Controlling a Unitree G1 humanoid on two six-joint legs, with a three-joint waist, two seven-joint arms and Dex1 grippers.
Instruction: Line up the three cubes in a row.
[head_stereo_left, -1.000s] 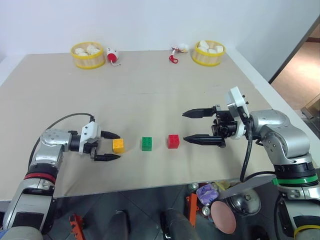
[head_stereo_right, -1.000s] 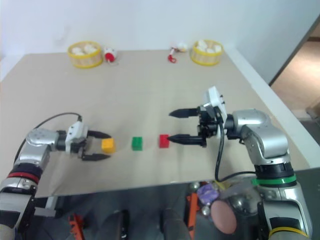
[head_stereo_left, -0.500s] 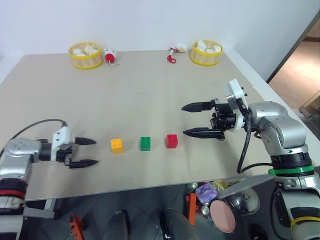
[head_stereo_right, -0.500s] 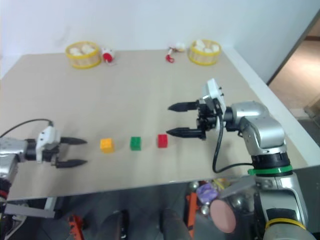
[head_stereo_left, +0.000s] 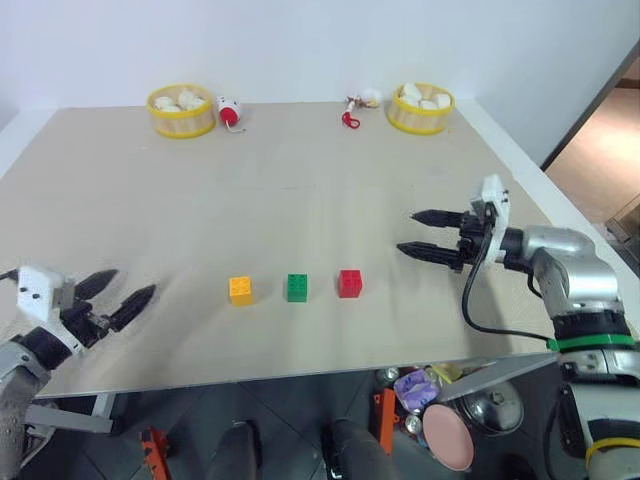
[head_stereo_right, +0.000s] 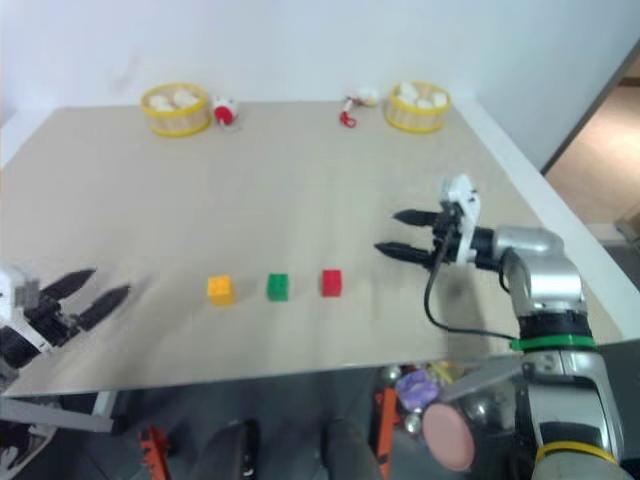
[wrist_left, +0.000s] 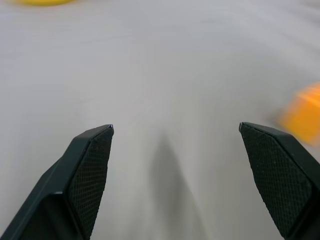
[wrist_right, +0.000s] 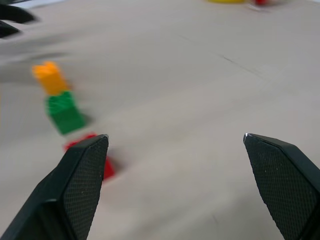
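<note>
Table (head_stereo_left: 300, 200): cubes (head_stereo_left: 296, 287) between hands.

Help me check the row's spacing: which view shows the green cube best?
The left eye view: the green cube sits sharp and unblocked between its neighbours. The right eye view shows it similarly; the right wrist view shows it blurred, seen end-on along the row.

red cube (wrist_right: 100, 162) half hidden behind right pincer finger, orange-yellow cube (wrist_left: 301, 120) blurred, edge-cropped
</note>
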